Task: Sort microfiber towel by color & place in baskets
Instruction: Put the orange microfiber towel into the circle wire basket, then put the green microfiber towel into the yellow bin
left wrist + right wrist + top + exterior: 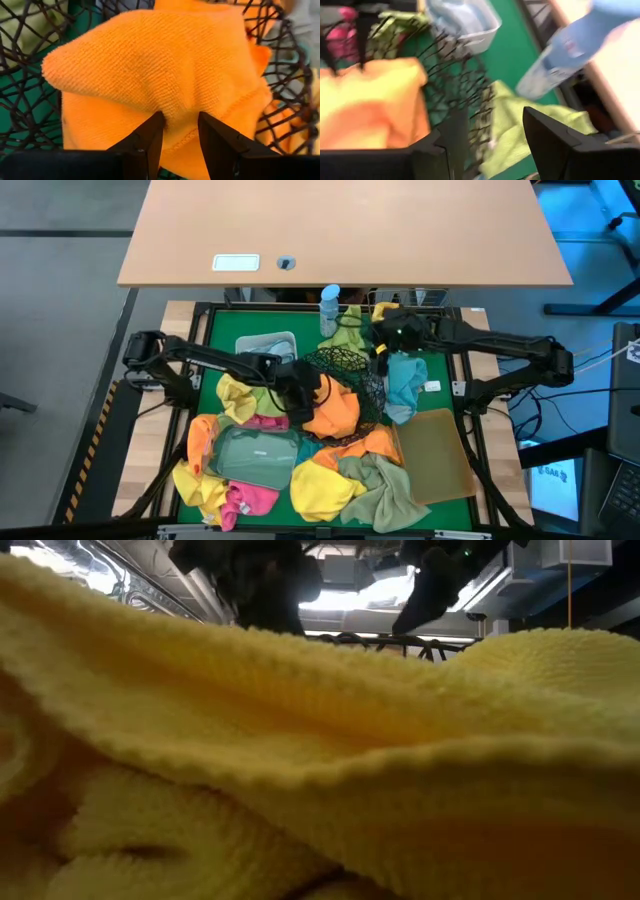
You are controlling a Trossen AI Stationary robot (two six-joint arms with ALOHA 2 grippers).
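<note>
L gripper [180, 131] over the black mesh bowl [30, 107], jaws parted, orange towel [150, 65] just ahead, nothing pinched | R gripper [383, 352] waits nr bowl's far rim, jaws apart, empty | risk: towel drapes over rim, may slide off bowl onto the bench pile

Green table [222, 345] — towels [322, 488], baskets [436, 454] strewn

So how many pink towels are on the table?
2. In the high view, one pink towel lies just above the clear tray; the other pink towel lies below it, bottom left. More may be buried in the pile.
</note>
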